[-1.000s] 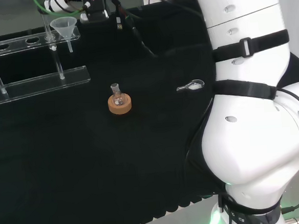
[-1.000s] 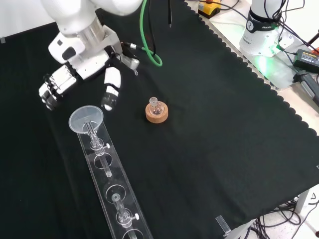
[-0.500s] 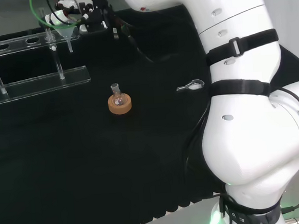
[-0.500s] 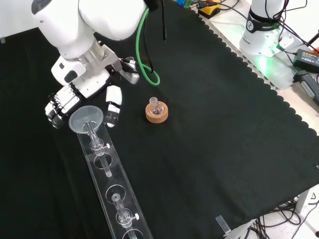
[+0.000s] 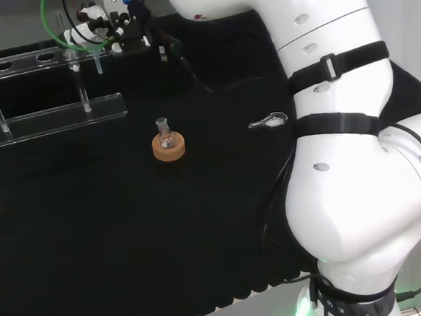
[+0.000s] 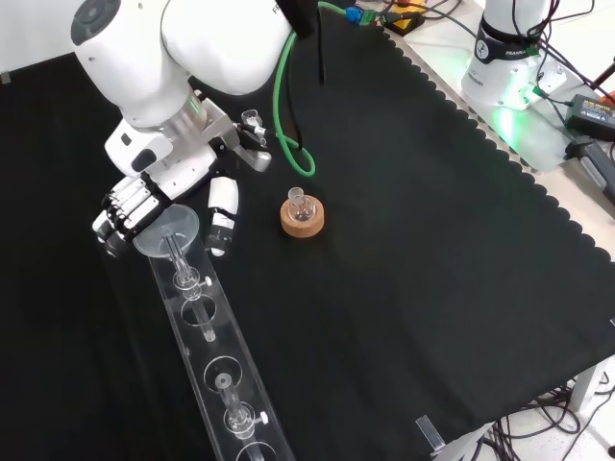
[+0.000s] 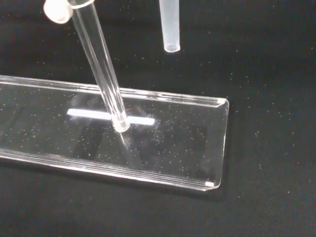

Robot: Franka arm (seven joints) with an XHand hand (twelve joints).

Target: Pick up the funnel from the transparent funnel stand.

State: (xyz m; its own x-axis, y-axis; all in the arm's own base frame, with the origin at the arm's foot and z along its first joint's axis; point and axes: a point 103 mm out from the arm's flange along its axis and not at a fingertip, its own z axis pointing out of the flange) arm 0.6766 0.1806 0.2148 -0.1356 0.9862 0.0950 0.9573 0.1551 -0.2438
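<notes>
Front view: the hand (image 6: 159, 197) is reaching around the funnel (image 6: 165, 233), fingers and thumb spread, not grasping; the funnel is sitting in the transparent funnel stand (image 6: 226, 384). Readable writing: "FRANKA" on the robot base.

— Where was the funnel (image 6: 165, 231)?

— Seated upright in the end hole of the transparent funnel stand (image 6: 219, 370), wide mouth up. In the front view that was the stand's upper end.

— What did it look like?

— Clear, with a broad round rim and a narrow stem (image 7: 170, 25) hanging below the top rail, its open tip well above the base plate.

— And the stand?

— A long clear rack: a rail with a row of holes over a flat base on the black cloth.
</notes>
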